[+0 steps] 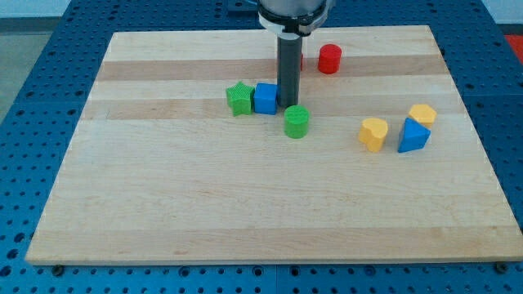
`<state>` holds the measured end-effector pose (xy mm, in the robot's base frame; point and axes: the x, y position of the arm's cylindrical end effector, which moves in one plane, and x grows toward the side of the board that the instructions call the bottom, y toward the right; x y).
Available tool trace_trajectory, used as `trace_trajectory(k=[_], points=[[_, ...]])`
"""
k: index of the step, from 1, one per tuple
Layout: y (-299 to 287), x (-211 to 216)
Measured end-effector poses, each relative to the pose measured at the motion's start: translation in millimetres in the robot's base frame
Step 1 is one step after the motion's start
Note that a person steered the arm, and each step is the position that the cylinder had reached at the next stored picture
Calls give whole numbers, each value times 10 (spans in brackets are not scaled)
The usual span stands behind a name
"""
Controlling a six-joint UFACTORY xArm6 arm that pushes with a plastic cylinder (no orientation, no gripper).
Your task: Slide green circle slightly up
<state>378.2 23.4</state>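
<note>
The green circle (296, 122) is a short green cylinder near the middle of the wooden board (245, 212). My tip (288, 104) stands just above it toward the view's top, close to or touching its upper edge. The rod rises straight up from there. A blue cube (265, 98) sits right beside the tip on the view's left, and a green star (239, 99) touches the cube's left side.
A red cylinder (329, 59) stands near the view's top, and a second red block (300, 59) is mostly hidden behind the rod. At the view's right lie a yellow heart (373, 134), a blue triangle (413, 135) and a yellow hexagon-like block (422, 114).
</note>
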Motion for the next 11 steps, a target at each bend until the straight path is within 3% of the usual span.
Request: trace_trajectory(k=[2,4,6,8,11], points=[[358,10],[631,334],[453,718],[15,746],[15,669]])
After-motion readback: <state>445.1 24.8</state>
